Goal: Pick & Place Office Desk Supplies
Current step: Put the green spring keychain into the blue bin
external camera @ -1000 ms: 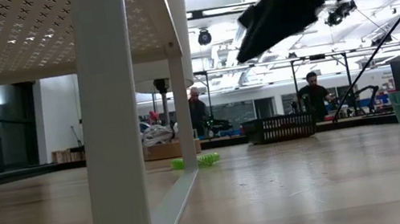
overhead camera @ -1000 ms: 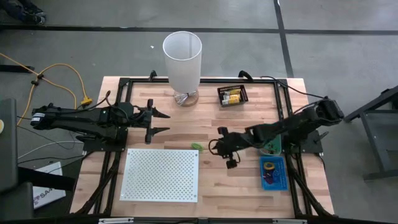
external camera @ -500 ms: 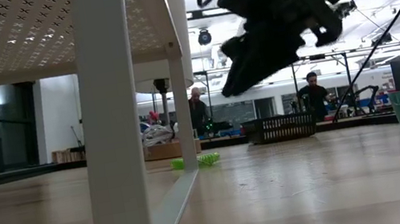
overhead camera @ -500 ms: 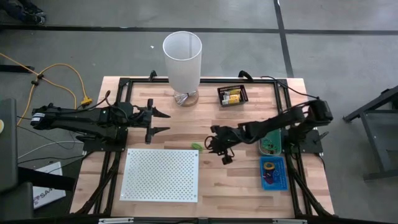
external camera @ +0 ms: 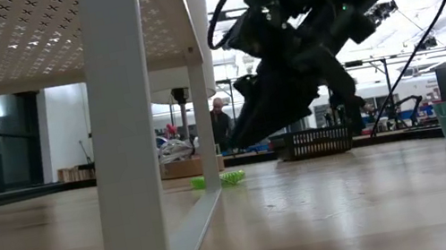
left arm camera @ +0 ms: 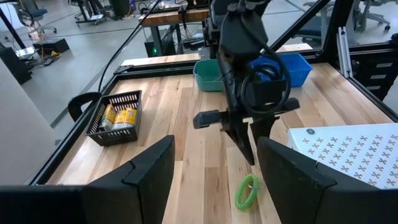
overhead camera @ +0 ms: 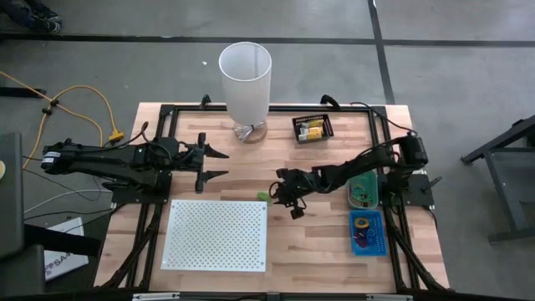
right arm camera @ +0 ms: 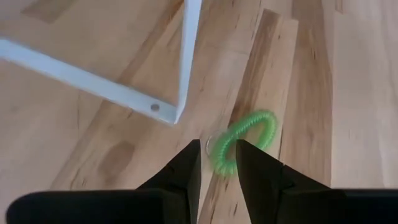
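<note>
Right gripper [right arm camera: 217,163] above green loop [right arm camera: 244,140], fingers slightly parted, seemingly empty, left gripper [overhead camera: 219,165] fingers wide apart

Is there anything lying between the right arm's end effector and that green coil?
No. In the right wrist view only bare wood separates the right end effector from the green coil.

A green coiled loop [right arm camera: 244,141] lies flat on the wooden table [right arm camera: 93,124], just beside the white board's corner [right arm camera: 180,115]
</note>
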### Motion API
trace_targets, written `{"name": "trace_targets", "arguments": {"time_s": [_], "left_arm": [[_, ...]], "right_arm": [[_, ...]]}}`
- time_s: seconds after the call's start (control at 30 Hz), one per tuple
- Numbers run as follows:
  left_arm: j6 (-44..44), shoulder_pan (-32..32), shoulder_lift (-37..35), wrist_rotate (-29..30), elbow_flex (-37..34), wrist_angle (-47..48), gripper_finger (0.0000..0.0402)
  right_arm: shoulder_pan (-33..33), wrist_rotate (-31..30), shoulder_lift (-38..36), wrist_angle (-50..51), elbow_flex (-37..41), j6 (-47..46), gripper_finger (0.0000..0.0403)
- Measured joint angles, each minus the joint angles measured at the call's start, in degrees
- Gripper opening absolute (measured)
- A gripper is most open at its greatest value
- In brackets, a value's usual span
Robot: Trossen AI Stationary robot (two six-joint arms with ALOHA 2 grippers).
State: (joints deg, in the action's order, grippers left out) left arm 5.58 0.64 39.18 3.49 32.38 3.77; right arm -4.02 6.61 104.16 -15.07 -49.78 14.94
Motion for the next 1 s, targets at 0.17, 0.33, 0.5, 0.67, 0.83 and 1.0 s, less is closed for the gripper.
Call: {"name": "trace_targets", "arguments": {"time_s": [0.17,0.33,0.5,0.67,0.83,1.0], "left_arm": [[0.0,-0.01,0.0,-0.01,0.0,-0.1,0.0221],[0.0,-0.02,0.0,-0.02,0.0,-0.18,0.0221],[0.0,-0.01,0.0,-0.01,0.0,-0.2,0.0221],[0.0,-0.02,0.0,-0.02,0.0,-0.21,0.0221],[0.0,-0.01,0.0,0.0,0.0,-0.28,0.0221],[0.0,-0.01,-0.01,-0.01,0.0,-0.41,0.0221]], "right_arm": [[0.46,1.84,2.51,-3.31,0.0,0.04,0.0089],[0.44,2.37,3.21,-4.55,0.0,0.25,0.0089],[0.42,2.37,3.21,-4.97,0.0,0.37,0.0089],[0.42,2.31,3.23,-4.95,0.0,0.37,0.0089],[0.63,2.0,5.44,-6.24,0.04,0.37,0.0089],[1.08,1.71,7.04,-8.02,-0.04,0.05,0.0089]]}}
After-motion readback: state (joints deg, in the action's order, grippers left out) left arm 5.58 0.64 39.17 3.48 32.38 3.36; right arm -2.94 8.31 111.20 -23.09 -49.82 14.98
